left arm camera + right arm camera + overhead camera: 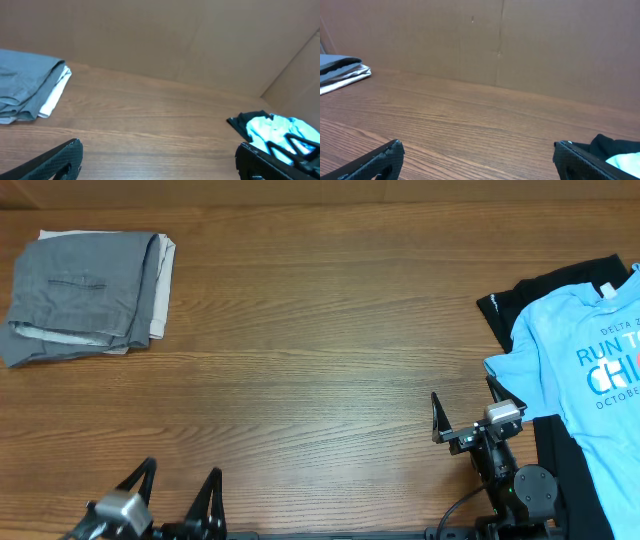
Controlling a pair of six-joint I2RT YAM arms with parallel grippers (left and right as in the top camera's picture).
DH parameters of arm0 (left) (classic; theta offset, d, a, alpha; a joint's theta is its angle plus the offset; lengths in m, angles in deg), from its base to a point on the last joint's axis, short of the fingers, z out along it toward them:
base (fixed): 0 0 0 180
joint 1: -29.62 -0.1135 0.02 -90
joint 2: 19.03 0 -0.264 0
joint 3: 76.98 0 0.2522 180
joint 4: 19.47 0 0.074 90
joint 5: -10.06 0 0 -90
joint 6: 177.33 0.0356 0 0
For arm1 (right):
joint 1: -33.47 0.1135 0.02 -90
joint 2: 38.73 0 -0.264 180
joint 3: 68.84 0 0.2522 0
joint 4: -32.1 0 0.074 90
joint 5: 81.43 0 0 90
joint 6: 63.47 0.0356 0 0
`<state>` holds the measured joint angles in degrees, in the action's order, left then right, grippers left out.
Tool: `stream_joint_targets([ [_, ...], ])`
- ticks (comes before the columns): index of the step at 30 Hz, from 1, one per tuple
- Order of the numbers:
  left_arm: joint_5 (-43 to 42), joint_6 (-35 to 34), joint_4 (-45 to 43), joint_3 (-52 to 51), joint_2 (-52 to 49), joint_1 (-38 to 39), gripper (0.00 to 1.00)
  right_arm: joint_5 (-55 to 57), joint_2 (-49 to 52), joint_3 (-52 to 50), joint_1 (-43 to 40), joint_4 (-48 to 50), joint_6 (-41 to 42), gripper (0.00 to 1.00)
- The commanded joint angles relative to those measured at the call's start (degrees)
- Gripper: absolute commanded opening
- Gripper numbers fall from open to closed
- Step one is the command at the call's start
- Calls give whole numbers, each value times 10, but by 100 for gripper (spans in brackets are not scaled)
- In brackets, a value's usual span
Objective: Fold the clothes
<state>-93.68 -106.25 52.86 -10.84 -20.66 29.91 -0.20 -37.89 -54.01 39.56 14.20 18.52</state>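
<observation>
From overhead, the grey shorts (85,290) lie folded at the far left corner of the counter (320,330), stacked on beige shorts (166,280) whose edge shows along the right side. A blue T-shirt (585,370) lies at the far right over a black garment (510,305). The left claw (180,472) sits at the near edge, jaws apart and holding nothing. The right claw (463,395), also spread and empty, is just beside the T-shirt.

In the left wrist view, the grey shorts lie far left, well apart from the spread fingers (55,162).

In the right wrist view, the folded pile shows at the left edge, with the fingers (375,162) wide apart over bare counter.
</observation>
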Motion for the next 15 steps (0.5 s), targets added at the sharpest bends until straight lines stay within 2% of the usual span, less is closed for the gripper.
stream_joint_targets([
  [1, 13, 9, -76, -76, 14, 2, 100, -2, -6, -6, 3, 2, -4, 100],
  [5, 24, 9, -217, -164, 14, 2, 100, -2, -6, -6, 3, 2, -4, 100],
  [8, 39, 9, -374, -264, 14, 2, 100, -2, -6, -6, 3, 2, -4, 100],
  [15, 104, 9, -535, -386, 14, 5, 100, -2, -6, -6, 3, 2, -4, 100],
])
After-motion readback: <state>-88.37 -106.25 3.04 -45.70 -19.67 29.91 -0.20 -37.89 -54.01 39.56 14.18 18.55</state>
